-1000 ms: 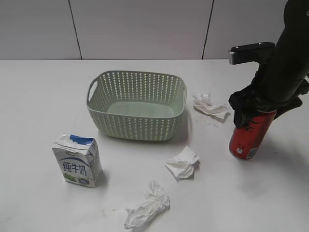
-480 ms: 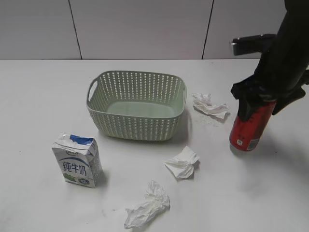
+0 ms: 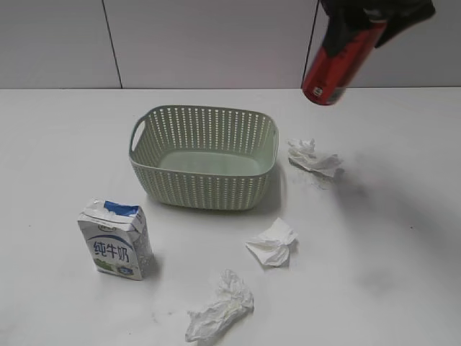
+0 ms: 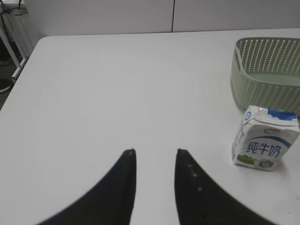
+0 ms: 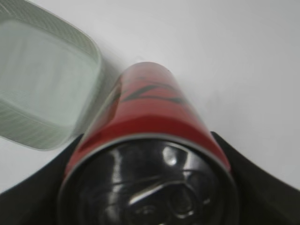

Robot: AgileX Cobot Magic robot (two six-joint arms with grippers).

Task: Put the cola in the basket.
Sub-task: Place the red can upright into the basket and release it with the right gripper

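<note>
Starting nearest the camera: a crumpled tissue (image 3: 220, 307) and a milk carton (image 3: 115, 239) sit on the table in front of the basket (image 3: 204, 156), with another tissue (image 3: 273, 243) just off its front-right corner and a third (image 3: 312, 158) beside its right end. The left gripper (image 4: 154, 154) hovers well left of the basket, fingers parted and holding nothing. Big change is further back: the cola (image 3: 336, 59), which a second ago stood on the table well right of the basket, is now up in the air, tilted, above and to the right of the basket's far corner. The right gripper (image 3: 374, 13) is clamped around its top end (wrist cam shows dark fingers hugging both sides). So the pickup looks done; what's left is carrying it over the basket's opening and letting go.
</note>
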